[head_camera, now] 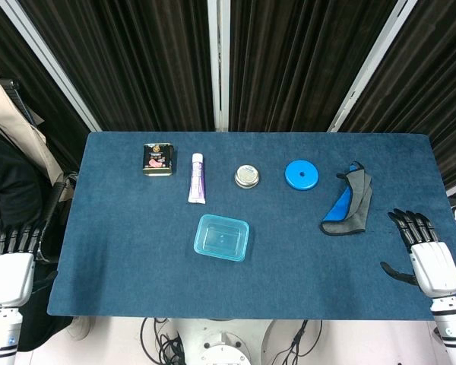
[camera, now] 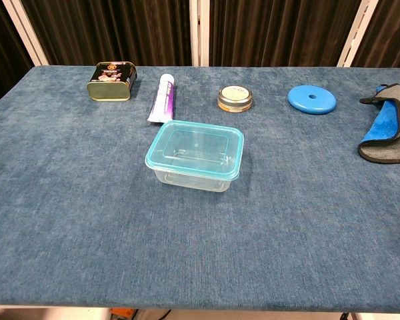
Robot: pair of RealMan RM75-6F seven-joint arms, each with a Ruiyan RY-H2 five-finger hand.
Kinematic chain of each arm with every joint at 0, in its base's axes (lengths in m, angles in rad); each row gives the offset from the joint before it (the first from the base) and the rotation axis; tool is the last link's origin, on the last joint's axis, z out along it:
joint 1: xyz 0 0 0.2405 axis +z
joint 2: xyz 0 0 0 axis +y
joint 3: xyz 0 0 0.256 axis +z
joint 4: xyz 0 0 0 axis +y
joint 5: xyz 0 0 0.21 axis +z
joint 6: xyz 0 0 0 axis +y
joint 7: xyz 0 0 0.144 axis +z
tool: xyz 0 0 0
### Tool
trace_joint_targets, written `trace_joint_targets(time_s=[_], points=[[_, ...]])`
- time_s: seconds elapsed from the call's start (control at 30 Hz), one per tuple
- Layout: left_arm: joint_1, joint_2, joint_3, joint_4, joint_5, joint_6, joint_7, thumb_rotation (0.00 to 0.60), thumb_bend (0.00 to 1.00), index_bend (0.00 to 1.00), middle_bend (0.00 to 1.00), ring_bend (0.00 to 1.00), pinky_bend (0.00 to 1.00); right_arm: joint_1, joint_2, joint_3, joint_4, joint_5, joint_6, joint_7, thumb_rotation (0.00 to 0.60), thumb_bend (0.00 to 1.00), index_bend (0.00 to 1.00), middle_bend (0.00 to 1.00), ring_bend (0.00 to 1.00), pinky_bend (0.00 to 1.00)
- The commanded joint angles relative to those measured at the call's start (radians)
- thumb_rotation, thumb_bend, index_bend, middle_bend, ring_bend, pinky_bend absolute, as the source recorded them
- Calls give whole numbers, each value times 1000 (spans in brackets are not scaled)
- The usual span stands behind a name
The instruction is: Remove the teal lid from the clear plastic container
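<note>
Clear plastic container [camera: 195, 175] sits mid-frame, teal lid [camera: 196, 147] on — light, thin, slippery; take the lid's overhanging rim. Left hand [head_camera: 13, 268], right hand [head_camera: 428, 255] empty, fingers extended, low corners.

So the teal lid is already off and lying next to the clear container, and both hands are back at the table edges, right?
Not quite. The teal lid is on the clear container, as the chest view shows. The rest holds: the left hand and right hand sit at the table edges.
</note>
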Motion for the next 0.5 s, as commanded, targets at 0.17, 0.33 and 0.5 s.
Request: trace_joint_targets(time_s=[0.17,0.33,0.5], points=[[3,-1,-3,-4,-3,-19,5,600,0,73,48,26,20,2,4,2,-12,3,-7,-13,600,88,0,69,0,0],[-18,5,-14,-15,17,-45,4,600,0,73,47,26,20,5,2,4,-15,-8,-1,-21,600,88,0,69,0,0],[-138,20,-49,-47,97,-167,-31,600,0,73,48,26,26,24,6,15,-34,-35,1,-47,600,88,0,67,0,0]])
